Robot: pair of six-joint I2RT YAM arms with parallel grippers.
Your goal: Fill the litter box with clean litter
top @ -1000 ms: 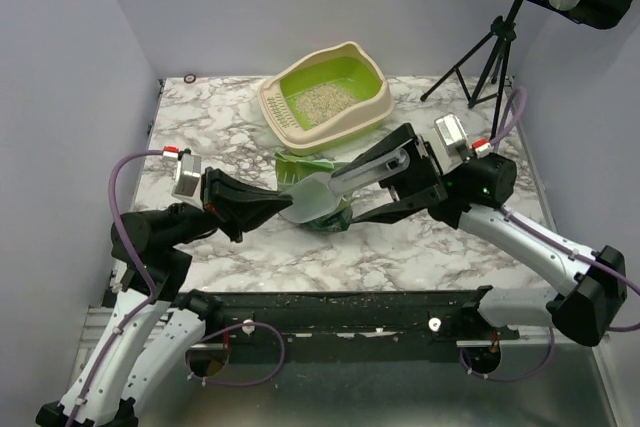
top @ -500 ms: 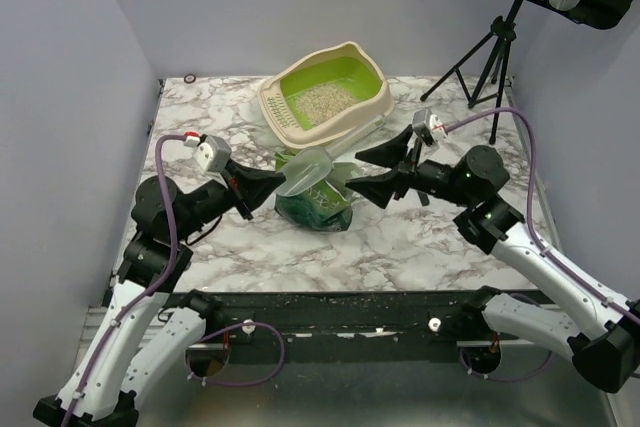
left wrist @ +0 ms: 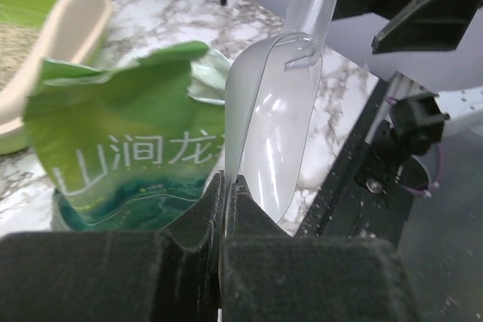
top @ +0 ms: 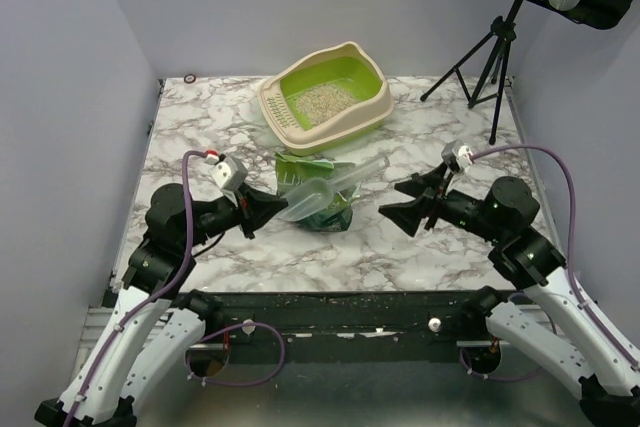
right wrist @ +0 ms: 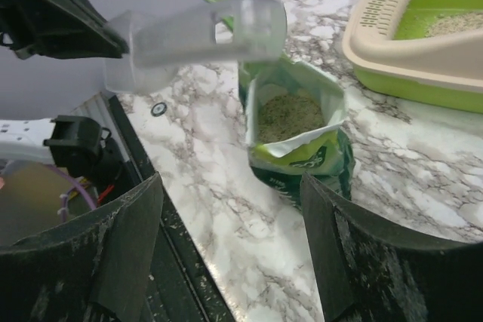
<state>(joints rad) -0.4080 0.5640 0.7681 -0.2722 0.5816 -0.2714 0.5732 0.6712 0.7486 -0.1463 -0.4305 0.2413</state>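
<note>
The litter box stands at the back of the table with a patch of litter in its green bottom; its beige rim shows in the left wrist view and it also shows in the right wrist view. The green bag stands open mid-table, with litter inside. My left gripper is shut on the rim of a clear plastic scoop, held over the bag; the scoop looks empty. My right gripper is open and empty, right of the bag.
A black tripod stand is at the back right, its tray overhead. A small ring lies at the back left corner. Grains are scattered on the black rail at the near edge. Walls close off the left and back sides.
My right gripper has drawn back from the bag and scoop toward the right. My left gripper has kept hold of the scoop and moved down.
</note>
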